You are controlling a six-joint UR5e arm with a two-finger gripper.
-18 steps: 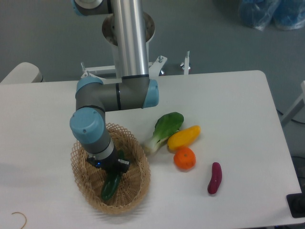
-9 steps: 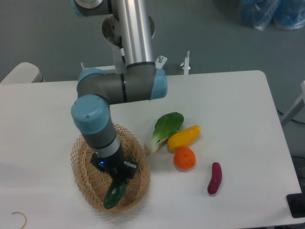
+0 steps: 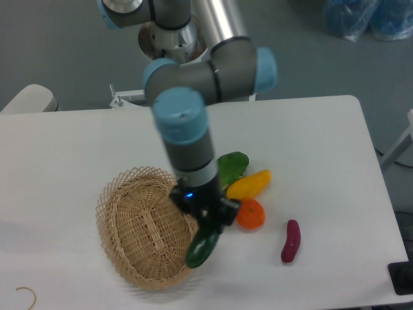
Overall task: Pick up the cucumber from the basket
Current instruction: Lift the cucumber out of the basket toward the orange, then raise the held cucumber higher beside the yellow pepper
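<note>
The dark green cucumber (image 3: pixel 202 247) hangs tilted from my gripper (image 3: pixel 208 223), which is shut on its upper end. It is lifted over the right rim of the oval wicker basket (image 3: pixel 143 228), whose inside shows bare weave. My arm's blue-capped wrist (image 3: pixel 184 119) stands above, hiding part of the vegetables behind it.
To the right of the basket lie a bok choy (image 3: pixel 232 166), a yellow vegetable (image 3: pixel 250 184), an orange (image 3: pixel 251 214) and a small purple vegetable (image 3: pixel 291 240). A thin brown loop (image 3: pixel 26 296) lies at the table's front left corner.
The gripper has lifted the cucumber out of the basket's middle and carried it right, to the basket's right rim. The arm swung right with it.
</note>
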